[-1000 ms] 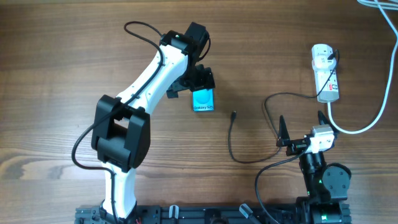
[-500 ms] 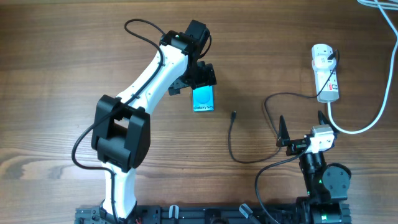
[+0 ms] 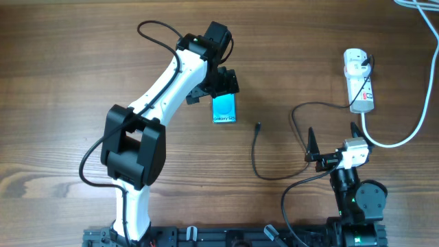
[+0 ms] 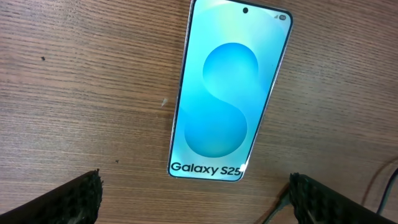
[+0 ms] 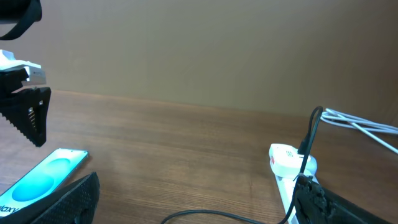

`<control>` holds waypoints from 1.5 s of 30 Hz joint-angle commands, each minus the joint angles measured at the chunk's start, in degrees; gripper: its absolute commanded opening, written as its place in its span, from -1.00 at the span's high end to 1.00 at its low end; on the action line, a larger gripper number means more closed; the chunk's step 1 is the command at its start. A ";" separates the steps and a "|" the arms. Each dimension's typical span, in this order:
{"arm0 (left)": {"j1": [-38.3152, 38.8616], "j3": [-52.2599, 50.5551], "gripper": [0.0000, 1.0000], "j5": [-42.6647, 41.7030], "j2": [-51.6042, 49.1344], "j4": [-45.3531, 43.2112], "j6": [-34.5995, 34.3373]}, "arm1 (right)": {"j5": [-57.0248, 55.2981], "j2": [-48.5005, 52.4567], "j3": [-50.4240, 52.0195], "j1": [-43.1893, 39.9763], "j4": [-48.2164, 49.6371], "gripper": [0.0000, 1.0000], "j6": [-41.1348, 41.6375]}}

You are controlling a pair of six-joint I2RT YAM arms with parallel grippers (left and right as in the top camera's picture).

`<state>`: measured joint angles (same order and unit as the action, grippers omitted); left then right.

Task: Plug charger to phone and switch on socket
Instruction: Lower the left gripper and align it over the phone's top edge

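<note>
The phone [image 3: 224,109] lies flat on the wooden table with its cyan screen up and "Galaxy S25" at its near end; it also shows in the left wrist view [image 4: 227,93] and the right wrist view [image 5: 38,175]. My left gripper [image 3: 218,86] hovers over the phone's far end, open and empty, its fingertips [image 4: 196,199] wide apart. The charger's thin black cable [image 3: 255,154] loops on the table, its small plug [image 3: 258,127] right of the phone. The white socket strip [image 3: 359,82] lies at the far right with its adapter [image 5: 289,160]. My right gripper [image 3: 331,142] is open and empty near the front.
A thick white lead [image 3: 411,134] runs from the strip along the table's right side and off the top right corner. The charger cable passes just left of my right gripper. Bare wood lies between phone and strip.
</note>
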<state>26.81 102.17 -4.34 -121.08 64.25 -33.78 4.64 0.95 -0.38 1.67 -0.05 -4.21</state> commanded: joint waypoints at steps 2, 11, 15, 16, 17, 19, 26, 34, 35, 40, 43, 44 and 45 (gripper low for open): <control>0.17 -0.17 -1.00 0.31 -0.79 0.44 -1.01 | -0.76 -0.13 0.09 -0.20 0.09 -1.00 -0.26; 0.79 -0.17 -1.00 0.35 -0.79 -0.26 -0.98 | -0.76 -0.13 0.09 -0.20 0.09 -1.00 -0.31; 1.84 -0.17 -1.00 0.35 -0.79 -1.42 -0.98 | -0.76 -0.13 0.09 -0.20 0.09 -1.00 -0.28; 2.12 -0.17 -1.00 0.35 -0.79 -1.84 -1.01 | -0.76 -0.13 0.09 -0.20 0.09 -1.00 -0.28; 2.38 -0.17 -1.00 0.35 -0.79 -2.29 -1.01 | -0.76 -0.13 0.09 -0.20 0.09 -1.00 -0.28; 3.04 -0.17 -1.00 0.39 -0.79 -3.26 -1.01 | -0.76 -0.13 0.09 -0.20 0.09 -0.99 -0.28; 3.34 -0.20 -1.00 1.29 -0.81 -3.63 -0.98 | -0.76 -0.13 0.09 -0.20 0.09 -0.99 -0.28; 3.34 -0.20 -1.00 1.44 -0.81 -3.74 -0.31 | -0.76 -0.13 0.09 -0.20 0.09 -1.00 -0.28; 3.34 -0.20 -1.00 1.46 -0.81 -3.89 0.63 | -0.76 -0.13 0.09 -0.20 0.09 -1.00 -0.31; 3.34 -0.20 -1.00 1.46 -0.81 -4.42 1.18 | -0.76 -0.13 0.09 -0.20 0.09 -1.00 -0.28; 3.34 -0.20 -1.00 1.46 -0.81 -4.96 1.18 | -0.76 -0.13 0.09 -0.20 0.09 -0.99 -0.28; 3.34 -0.20 -1.00 1.46 -0.81 -4.98 1.18 | -0.76 -0.13 0.09 -0.20 0.09 -0.99 -0.28; 3.34 -0.20 -1.00 1.46 -0.81 -4.98 1.20 | -0.76 -0.13 0.09 -0.20 0.09 -1.00 -0.31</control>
<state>30.06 102.17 -4.10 -121.08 59.46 -33.43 4.64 0.95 -0.38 1.67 -0.05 -4.21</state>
